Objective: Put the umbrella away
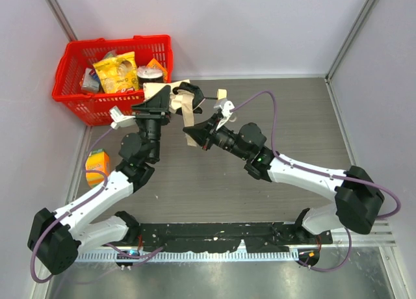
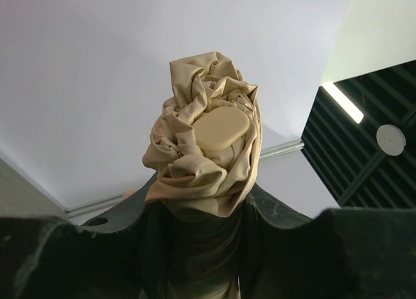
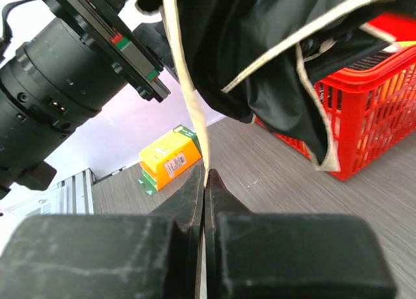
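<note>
Table [image 1: 273, 117], grey: one.
Arms: two. The left gripper [image 2: 205, 211] is clamped round the umbrella's bunched fabric. The right gripper [image 3: 205, 182] has its jaws pressed together on the strap.
Basket [image 1: 97, 108], red, far left corner: one, with perhaps four snack packets [image 1: 117, 73] inside, hard to count.
Umbrella [image 2: 208, 149], beige, folded: one, held off the table just beside the basket.
Carton [image 1: 97, 166], orange: one, on the table's left edge.
Strap [image 3: 188, 97], beige: one, hanging from the umbrella.

Umbrella [image 1: 177, 103] R of basket [image 1: 70, 55] (snacks [image 1: 117, 73] inside), carton [image 1: 97, 166] nearer, L.
</note>
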{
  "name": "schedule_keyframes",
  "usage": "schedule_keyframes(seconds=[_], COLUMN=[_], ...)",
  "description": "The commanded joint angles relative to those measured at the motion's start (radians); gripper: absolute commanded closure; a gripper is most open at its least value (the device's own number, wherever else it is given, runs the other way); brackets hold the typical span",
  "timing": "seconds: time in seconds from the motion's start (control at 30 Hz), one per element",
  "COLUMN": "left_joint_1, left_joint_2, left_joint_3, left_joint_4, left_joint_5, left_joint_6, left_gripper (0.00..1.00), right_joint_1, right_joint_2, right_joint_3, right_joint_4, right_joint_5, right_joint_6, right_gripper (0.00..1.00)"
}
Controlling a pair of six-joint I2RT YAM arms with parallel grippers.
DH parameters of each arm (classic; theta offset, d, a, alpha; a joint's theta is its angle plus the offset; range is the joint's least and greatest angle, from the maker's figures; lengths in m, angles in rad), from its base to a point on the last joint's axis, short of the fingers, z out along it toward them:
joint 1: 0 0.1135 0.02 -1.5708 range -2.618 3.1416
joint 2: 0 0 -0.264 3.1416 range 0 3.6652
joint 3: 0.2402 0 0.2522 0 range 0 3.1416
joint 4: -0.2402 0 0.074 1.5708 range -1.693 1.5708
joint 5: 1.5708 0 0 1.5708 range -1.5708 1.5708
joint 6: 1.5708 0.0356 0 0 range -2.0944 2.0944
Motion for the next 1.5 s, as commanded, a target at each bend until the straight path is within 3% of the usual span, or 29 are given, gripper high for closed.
schedule_keyframes(seconds=[0.0,0.3,0.7,0.97,1.23,1.4,1.47], left_joint_1=[0.008,0.010,0.025,0.031,0.030,0.030,0.030], left_joint_2=[0.001,0.067,0.050,0.051,0.037,0.006,-0.003], left_joint_3=[0.076,0.126,0.163,0.215,0.257,0.272,0.266], left_joint_4=[0.058,0.008,-0.095,-0.161,-0.185,-0.207,-0.224], left_joint_5=[-0.007,0.066,0.120,0.162,0.286,0.312,0.315], left_joint_6=[-0.115,-0.365,-0.408,-0.501,-0.721,-0.733,-0.733], left_gripper=[1.00,1.00,1.00,1.00,1.00,1.00,1.00], right_joint_1=[0.027,0.066,0.130,0.120,0.060,0.058,0.060], right_joint_2=[0.061,0.229,0.206,0.285,0.405,0.422,0.404], right_joint_3=[0.041,0.100,0.031,-0.111,-0.021,-0.053,-0.091], right_joint_4=[0.149,0.249,0.162,0.298,0.265,0.381,0.410], right_joint_5=[-0.033,-0.024,-0.116,-0.125,-0.021,0.202,0.261], right_joint_6=[-0.033,-0.057,-0.071,-0.035,-0.177,-0.288,-0.268], right_gripper=[0.99,0.99,0.99,0.99,0.99,0.99,0.91])
